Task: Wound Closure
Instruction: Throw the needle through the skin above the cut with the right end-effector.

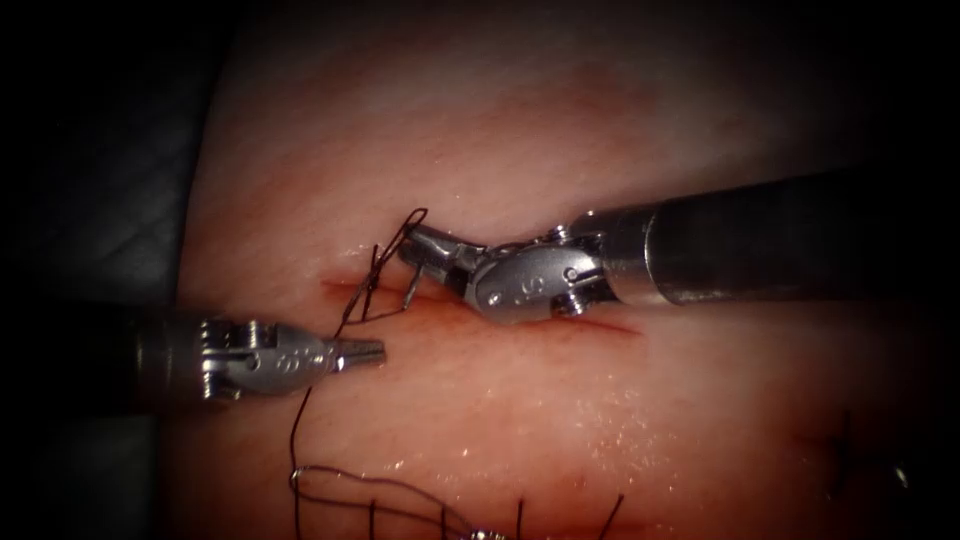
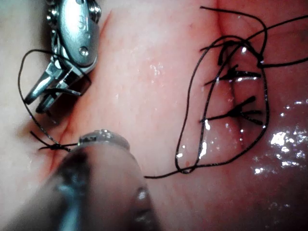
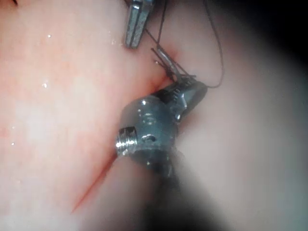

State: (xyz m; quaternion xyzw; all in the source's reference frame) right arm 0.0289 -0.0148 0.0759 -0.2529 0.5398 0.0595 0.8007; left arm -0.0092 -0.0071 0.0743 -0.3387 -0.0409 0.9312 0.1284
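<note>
The cut (image 1: 612, 325) runs across the tissue (image 1: 520, 130) as a thin red line. A dark knot (image 1: 371, 284) sits near its left end, with a thread loop (image 1: 405, 225) rising from it. My right tool (image 1: 411, 266) comes in from the right, its jaws open beside the knot; a strand lies between them in the left wrist view, right tool (image 2: 45, 96). My left tool (image 1: 366, 352) lies just below the cut's left end, shut but empty, the thread (image 1: 338, 330) passing behind it close to the knot (image 2: 56, 146). That thread trails down to the tissue's near edge (image 1: 297, 440). My right tool has the needle in its jaws.
Older stitches with cut ends (image 1: 519, 513) line a second wound at the near edge, stitches (image 2: 237, 74) ringed by slack thread. A small shiny piece (image 1: 488, 535) lies among them. Dark cloth (image 1: 100, 200) borders the tissue on the left. Red fluid wets the cut.
</note>
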